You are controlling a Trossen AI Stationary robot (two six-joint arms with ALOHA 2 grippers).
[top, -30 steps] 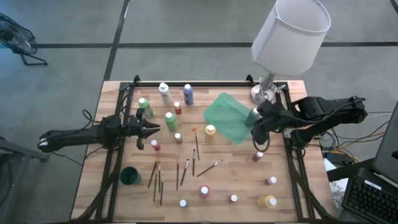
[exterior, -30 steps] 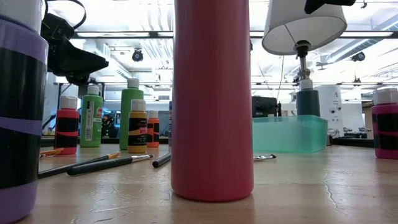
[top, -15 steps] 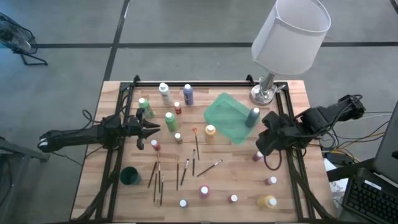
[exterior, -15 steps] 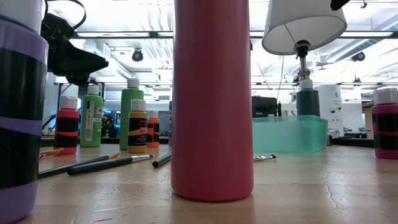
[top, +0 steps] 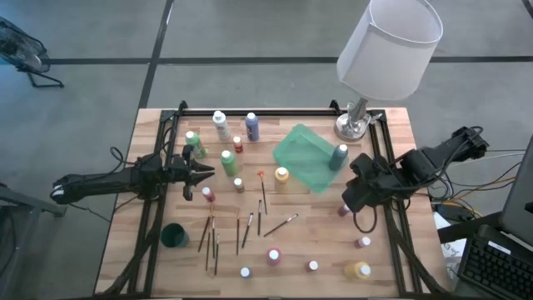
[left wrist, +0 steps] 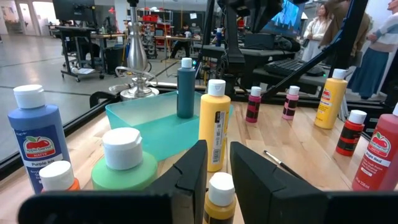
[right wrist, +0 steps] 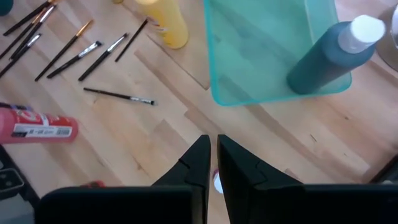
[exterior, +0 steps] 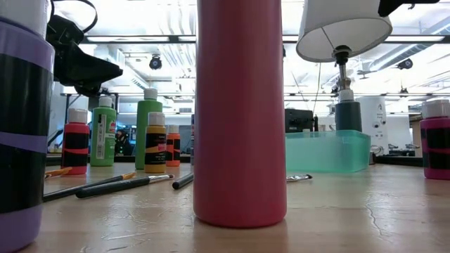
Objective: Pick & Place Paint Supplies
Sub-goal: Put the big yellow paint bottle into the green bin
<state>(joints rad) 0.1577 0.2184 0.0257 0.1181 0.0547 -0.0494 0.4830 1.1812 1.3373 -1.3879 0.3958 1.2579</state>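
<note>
Right of centre in the high view, the right gripper hovers above a small pink bottle, fingers nearly closed and empty. One dark teal bottle stands in the green tray; the others remain scattered. Judged step: approach. Next: widen, descend. Left gripper waits, narrow, left of centre.

— Where are the paint bottles?
— Upright, white-capped, scattered across the worktop; a dark teal one stands in the tray.
— The brushes?
— Lying flat, loosely grouped near the middle.
</note>
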